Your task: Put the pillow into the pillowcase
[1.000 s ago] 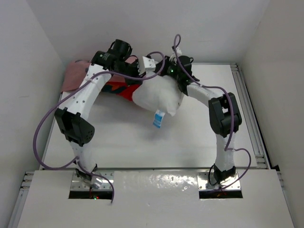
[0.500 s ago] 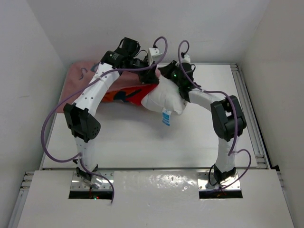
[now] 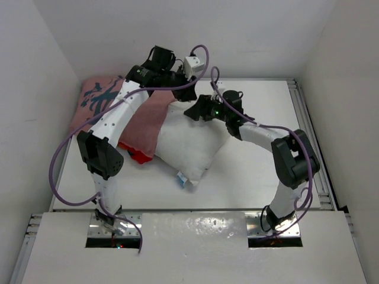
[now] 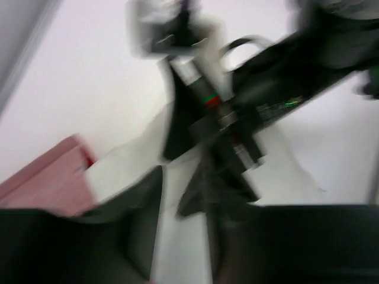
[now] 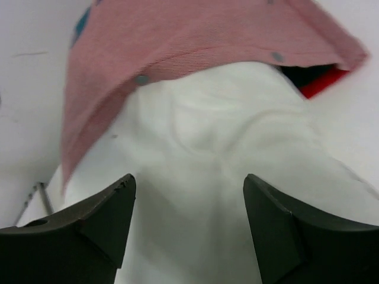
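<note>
Fingers (image 5: 89, 236) of your right gripper (image 5: 188, 228) gape empty; left gripper (image 3: 185, 92) unreadable through blur. Pillow (image 3: 189, 142) appears only partly inside pillowcase (image 3: 147, 115); most is yet to go in.

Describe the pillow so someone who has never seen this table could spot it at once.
Look at the white table, then at the soft heap near its middle. The pillow is the big plump white cushion there, with a small blue tag at its near corner. Unlike the pink and red pillowcase draped over its left side, it is plain white.
</note>
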Tool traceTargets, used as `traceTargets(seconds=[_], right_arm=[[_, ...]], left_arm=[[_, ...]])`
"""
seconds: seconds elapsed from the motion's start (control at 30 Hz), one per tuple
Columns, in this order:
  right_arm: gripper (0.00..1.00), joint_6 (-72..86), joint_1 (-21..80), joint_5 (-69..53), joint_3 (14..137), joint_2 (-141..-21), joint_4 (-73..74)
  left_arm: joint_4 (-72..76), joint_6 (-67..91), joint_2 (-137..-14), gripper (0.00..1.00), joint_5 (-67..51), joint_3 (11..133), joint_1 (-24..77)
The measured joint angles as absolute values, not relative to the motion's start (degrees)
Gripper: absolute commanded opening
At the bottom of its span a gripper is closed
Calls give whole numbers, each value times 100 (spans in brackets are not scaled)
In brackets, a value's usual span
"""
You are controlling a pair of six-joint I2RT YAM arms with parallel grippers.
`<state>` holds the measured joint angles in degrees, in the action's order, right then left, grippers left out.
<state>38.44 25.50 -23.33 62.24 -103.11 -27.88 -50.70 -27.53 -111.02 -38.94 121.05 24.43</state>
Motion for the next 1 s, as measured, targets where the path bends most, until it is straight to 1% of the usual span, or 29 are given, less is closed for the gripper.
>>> traceTargets(seconds=[0.03, 0.07, 0.1, 0.13, 0.17, 0.2, 0.23, 0.27, 0.3, 0.37, 0.4, 0.47, 0.5, 0.53, 0.57, 0.6, 0.63, 0.7, 0.73, 0.77, 0.8, 0.87, 1.0], right_arm=[[64, 3747, 2425, -2355, 6224, -10269, -2609], [53, 3664, 2331, -2355, 6230, -10237, -2484], [42, 3573, 2224, -2366, 6252, -10204, -2327], [34, 3503, 2117, -2386, 6326, -10197, -2126], [36, 3439, 2021, -2405, 6442, -10202, -1905], [41, 3393, 1929, -2425, 6595, -10219, -1680], [47, 3352, 1861, -2427, 6733, -10230, -1522], [55, 3301, 1804, -2438, 6910, -10259, -1315], [57, 3245, 1761, -2451, 7116, -10307, -1175], [63, 3146, 1728, -2473, 7422, -10418, -1037], [68, 3127, 1723, -2499, 7522, -10484, -1020], [73, 3122, 1730, -2668, 7605, -10628, -1022], [75, 3122, 1739, -2757, 7625, -10718, -1015], [77, 3120, 1750, -2829, 7640, -10809, -991], [79, 3114, 1765, -2910, 7666, -10927, -928], [84, 3107, 1787, -2974, 7719, -11056, -847], [87, 3100, 1815, -3026, 7778, -11181, -781], [92, 3094, 1887, -3199, 7935, -11485, -628], [90, 3098, 1927, -3297, 8009, -11614, -569], [80, 3092, 1970, -3433, 8079, -11738, -528], [41, 3065, 2012, -3577, 8138, -11828, -502], [1, 2941, 2123, -3927, 8281, -11950, -397], [0, 2849, 2403, -4320, 8438, -11952, -388]], left_arm=[[-4958, -2731, -11045, 18, -3430, 12066, 2502], [-4801, -2742, -11032, 19, -2912, 12049, 2517], [-4652, -2766, -11032, 22, -2543, 11992, 2508], [-4515, -2794, -11032, 30, -2152, 11893, 2493], [-4431, -2836, -11034, 40, -1859, 11784, 2464], [-4359, -2877, -11037, 54, -1540, 11627, 2451], [-4307, -2930, -11039, 59, -1264, 11452, 2425], [-4211, -2928, -11039, 64, -1009, 11260, 2403], [-4141, -2939, -11039, 67, -749, 11080, 2392], [-4032, -2969, -11076, 69, -351, 10744, 2383], [-4010, -2974, -11100, 70, -233, 10613, 2379], [-3990, -2971, -11153, 70, -119, 10451, 2364], [-3970, -2971, -11166, 68, -117, 10409, 2362], [-3953, -2971, -11166, 60, -117, 10381, 2362], [-3927, -2958, -11166, 30, -115, 10368, 2362], [-3874, -2912, -11166, 14, -106, 10348, 2362], [-3846, -2930, -11166, 1, -97, 10339, 2362], [-3848, -2934, -11168, 0, -36, 10337, 2357], [-3861, -2928, -11168, 0, -45, 10348, 2357], [-3916, -2915, -11170, 0, -71, 10401, 2357], [-4010, -2884, -11192, 0, -123, 10527, 2359], [-4191, -2812, -11225, 0, -242, 10853, 2377], [-4429, -2674, -11246, 0, -445, 11644, 2397]])
